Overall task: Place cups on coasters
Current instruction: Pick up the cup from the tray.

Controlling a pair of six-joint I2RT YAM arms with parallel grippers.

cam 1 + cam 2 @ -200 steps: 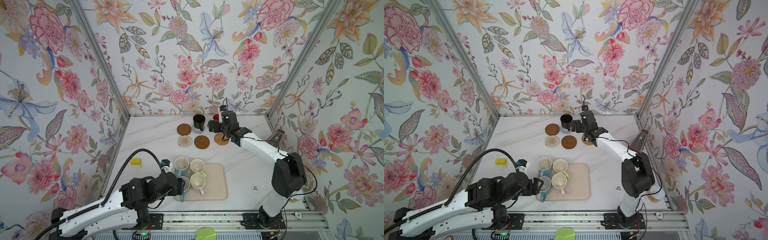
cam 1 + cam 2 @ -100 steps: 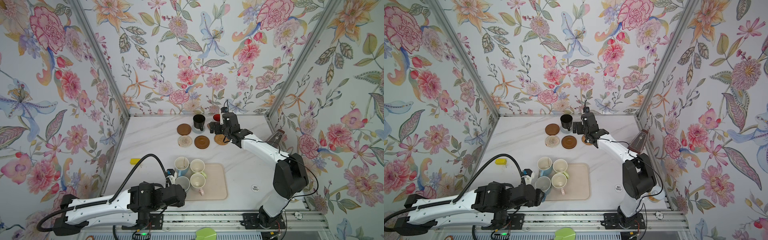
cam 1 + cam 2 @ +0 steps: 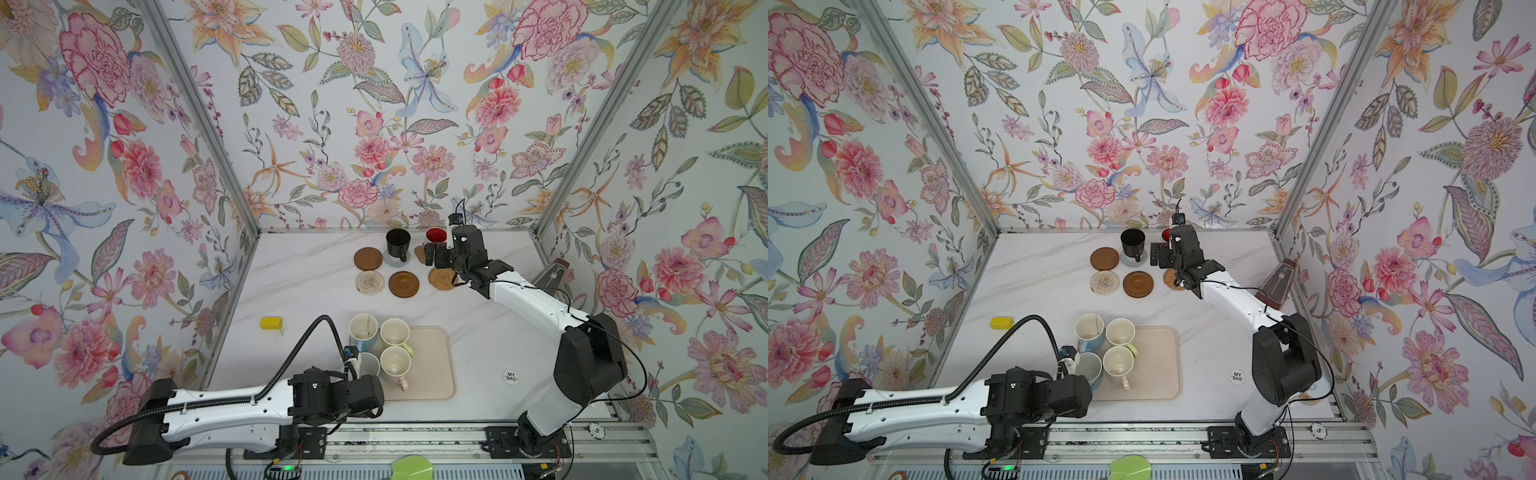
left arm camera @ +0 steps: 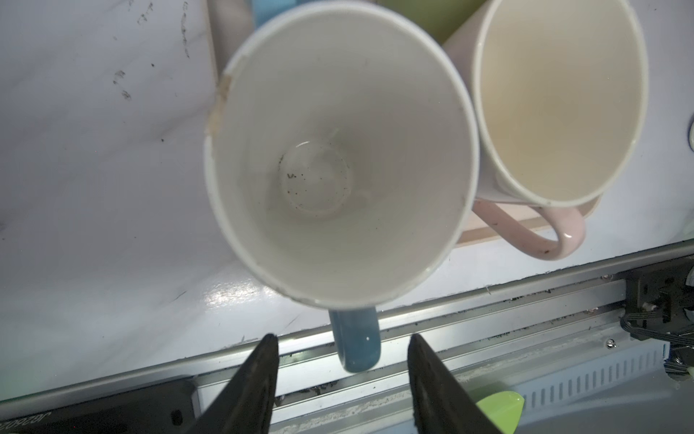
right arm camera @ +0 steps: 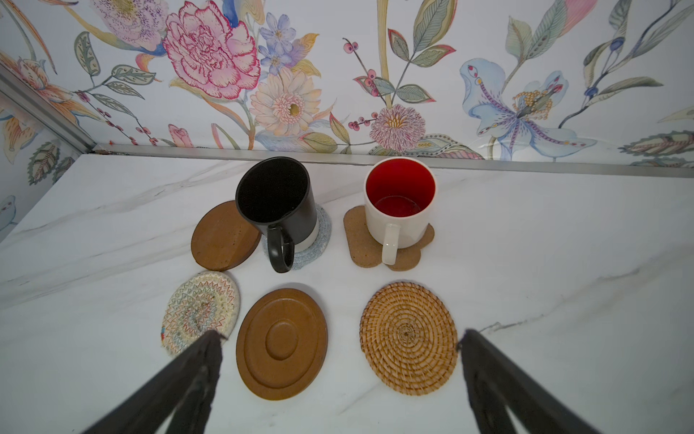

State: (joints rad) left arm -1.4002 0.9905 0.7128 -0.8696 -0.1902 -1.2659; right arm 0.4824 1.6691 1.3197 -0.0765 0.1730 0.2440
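Note:
At the back, a black cup [image 5: 276,204] stands on the grey coaster [image 5: 321,240] and a white cup with red inside [image 5: 398,210] on the tan flower-shaped coaster [image 5: 360,240]. Two dark brown discs [image 5: 221,240] [image 5: 281,338], the cream woven coaster [image 5: 199,312] and the rattan coaster [image 5: 408,336] are bare. My right gripper [image 5: 338,338] hovers open over them. On the tray's [image 3: 432,365] left stand two light blue cups [image 3: 363,328] [image 4: 338,150], a pale green cup [image 3: 395,332] and a pale pink cup [image 4: 555,101]. My left gripper [image 4: 342,351] is open astride the nearer blue cup's handle [image 4: 356,338], not touching.
A small yellow block [image 3: 271,322] lies by the left wall. The white "MY BAG" sticker [image 3: 510,377] sits right of the tray. A brown pyramid-shaped object [image 3: 555,272] stands against the right wall. The metal rail [image 4: 488,300] runs just past the table's front edge.
My left arm has swung back toward the front edge and lowered beside the nearer blue cup, its jaws narrowing around the handle. The right arm has barely moved.

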